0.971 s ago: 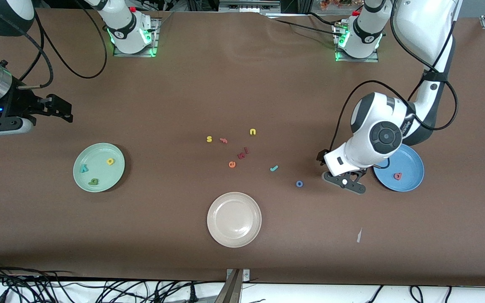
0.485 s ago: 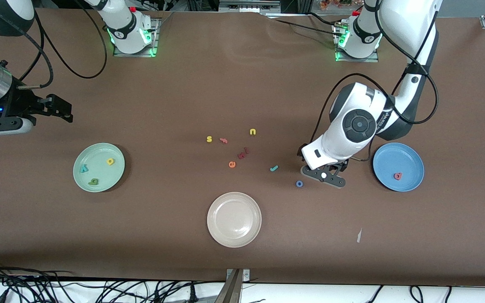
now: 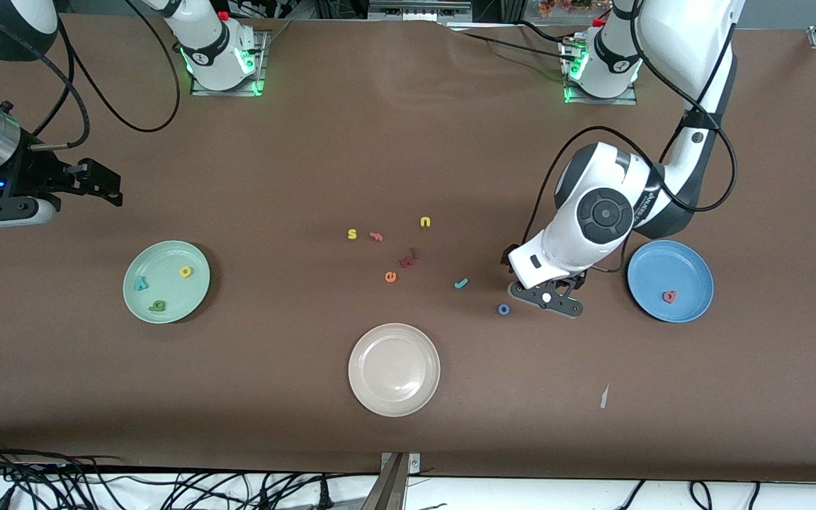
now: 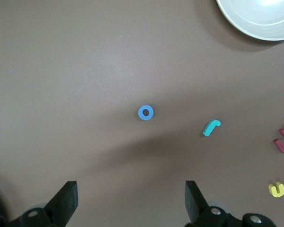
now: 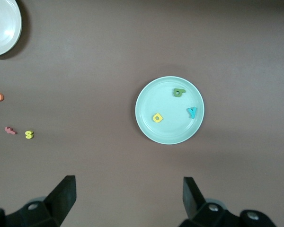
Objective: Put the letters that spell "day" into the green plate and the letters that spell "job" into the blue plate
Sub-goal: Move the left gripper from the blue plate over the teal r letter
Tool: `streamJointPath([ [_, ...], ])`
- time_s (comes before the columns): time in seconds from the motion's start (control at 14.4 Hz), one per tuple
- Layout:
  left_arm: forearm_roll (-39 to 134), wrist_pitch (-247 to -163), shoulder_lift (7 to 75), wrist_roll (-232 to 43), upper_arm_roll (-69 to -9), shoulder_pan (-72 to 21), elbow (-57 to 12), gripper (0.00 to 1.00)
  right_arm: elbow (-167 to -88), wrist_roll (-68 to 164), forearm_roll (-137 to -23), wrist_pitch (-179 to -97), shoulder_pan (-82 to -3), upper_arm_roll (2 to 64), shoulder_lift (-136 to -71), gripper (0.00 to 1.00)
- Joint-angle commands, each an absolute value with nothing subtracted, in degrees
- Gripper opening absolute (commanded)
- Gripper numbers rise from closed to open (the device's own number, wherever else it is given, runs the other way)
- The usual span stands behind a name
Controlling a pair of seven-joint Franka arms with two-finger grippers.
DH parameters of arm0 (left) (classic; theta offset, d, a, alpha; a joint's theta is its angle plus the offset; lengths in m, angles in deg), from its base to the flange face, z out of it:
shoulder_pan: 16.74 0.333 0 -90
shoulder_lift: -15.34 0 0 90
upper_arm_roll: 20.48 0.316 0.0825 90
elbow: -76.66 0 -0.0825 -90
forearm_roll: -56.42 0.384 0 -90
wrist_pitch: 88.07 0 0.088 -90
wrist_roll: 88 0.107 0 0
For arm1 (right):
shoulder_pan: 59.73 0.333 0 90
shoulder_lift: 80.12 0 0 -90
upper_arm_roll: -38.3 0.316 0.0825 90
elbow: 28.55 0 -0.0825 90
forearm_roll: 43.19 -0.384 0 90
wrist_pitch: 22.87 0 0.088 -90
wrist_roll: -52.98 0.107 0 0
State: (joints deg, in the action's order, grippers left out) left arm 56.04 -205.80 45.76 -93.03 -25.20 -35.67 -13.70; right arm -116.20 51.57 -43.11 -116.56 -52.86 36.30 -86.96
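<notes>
The green plate (image 3: 167, 258) holds a yellow round-bowled letter (image 3: 185, 271), a dark green one (image 3: 159, 306) and a teal y (image 3: 141, 284). A salmon-red letter (image 3: 669, 297) lies in the blue plate (image 3: 663, 265). On the bare table between the plates lie the teal j (image 3: 460, 283) and the blue o (image 3: 503, 309). My left gripper (image 3: 545, 297) hangs open and empty over the table, beside the o on the blue plate's side. In the left wrist view the o (image 4: 146, 112) and j (image 4: 211, 127) lie ahead of the jaws. My right gripper (image 3: 100, 188) waits open at its end of the table.
A beige-white plate (image 3: 394, 369) sits nearest the front camera. Loose letters lie mid-table: yellow s (image 3: 352, 234), yellow u (image 3: 425, 222), orange e (image 3: 390, 277), dark red pieces (image 3: 409, 258) and a small salmon f (image 3: 376, 236). A paper scrap (image 3: 604, 397) lies on the cloth.
My left gripper has moved from beside the blue plate toward the blue o, then nearly stopped. The right arm has not moved.
</notes>
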Motion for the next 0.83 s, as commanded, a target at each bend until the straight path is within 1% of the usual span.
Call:
streamJointPath([
  [0.0,54.4,-204.8,47.8,-94.2,-25.0,-36.7,-11.8,1.00,-115.5,51.6,-42.8,-115.9,-52.5,36.0,-87.1,1.00],
  [0.14,54.4,-205.0,48.7,-96.1,-25.0,-38.1,-11.8,1.00,-115.5,51.7,-42.8,-115.9,-52.5,36.0,-87.1,1.00],
  [0.55,54.3,-204.9,50.9,-100.6,-24.9,-38.0,-9.8,1.00,-115.6,51.7,-42.8,-115.9,-52.5,36.0,-87.1,1.00],
  [0.69,55.2,-205.0,51.3,-110.3,-25.0,-40.4,-9.8,1.00,-115.6,51.8,-42.8,-115.9,-52.5,36.0,-87.1,1.00],
  [0.76,55.2,-205.1,51.5,-110.2,-24.8,-41.1,-9.7,1.00,-115.6,51.8,-42.8,-115.9,-52.5,36.0,-87.1,1.00],
])
